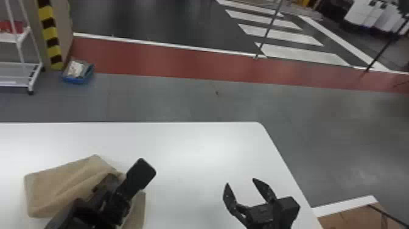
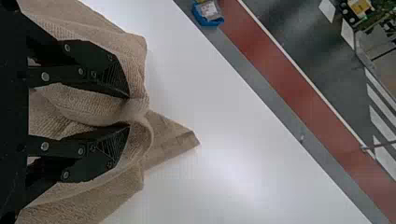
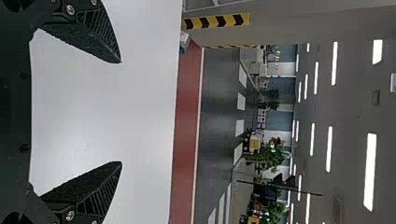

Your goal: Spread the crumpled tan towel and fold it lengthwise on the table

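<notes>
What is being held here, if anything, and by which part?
The left gripper holds the tan towel by a gathered fold, not by the corner sticking out beyond. The right gripper is open and empty.

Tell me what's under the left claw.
Under the left claw is the tan towel, rumpled on the white table. One towel corner pokes out past the claw. Whatever the claw covers can't be seen.

No text, label, brand, number or sign can be read on anything here.
</notes>
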`<state>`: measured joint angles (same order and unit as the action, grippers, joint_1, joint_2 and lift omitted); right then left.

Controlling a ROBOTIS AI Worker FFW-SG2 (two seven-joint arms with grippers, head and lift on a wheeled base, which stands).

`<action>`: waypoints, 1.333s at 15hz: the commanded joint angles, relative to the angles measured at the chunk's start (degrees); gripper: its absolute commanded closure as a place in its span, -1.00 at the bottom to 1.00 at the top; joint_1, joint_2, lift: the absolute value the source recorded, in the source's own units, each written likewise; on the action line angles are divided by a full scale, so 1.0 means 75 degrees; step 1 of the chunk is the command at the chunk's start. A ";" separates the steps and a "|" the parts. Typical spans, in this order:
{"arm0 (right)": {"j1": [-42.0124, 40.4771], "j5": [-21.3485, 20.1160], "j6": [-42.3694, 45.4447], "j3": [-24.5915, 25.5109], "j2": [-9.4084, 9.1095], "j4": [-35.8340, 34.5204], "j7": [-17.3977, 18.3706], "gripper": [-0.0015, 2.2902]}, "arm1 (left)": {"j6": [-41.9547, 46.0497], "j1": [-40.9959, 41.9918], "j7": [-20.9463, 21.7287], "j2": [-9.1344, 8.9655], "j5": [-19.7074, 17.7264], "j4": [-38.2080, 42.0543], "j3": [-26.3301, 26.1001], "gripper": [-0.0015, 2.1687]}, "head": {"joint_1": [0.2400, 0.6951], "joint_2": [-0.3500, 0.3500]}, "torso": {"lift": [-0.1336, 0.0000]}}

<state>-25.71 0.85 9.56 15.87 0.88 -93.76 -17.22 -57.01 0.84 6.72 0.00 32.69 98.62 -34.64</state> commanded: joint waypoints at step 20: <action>0.0052 -0.0043 -0.0003 -0.0030 0.0012 0.0137 -0.0001 -0.90 | -0.1230 0.1131 -0.0287 -0.0020 0.0821 0.0350 0.2064 0.78 | 1.00 -0.53 | 1.00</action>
<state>-25.31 0.60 9.53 15.63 0.97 -92.72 -17.22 -62.27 7.88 4.35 0.00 37.64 97.81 -20.50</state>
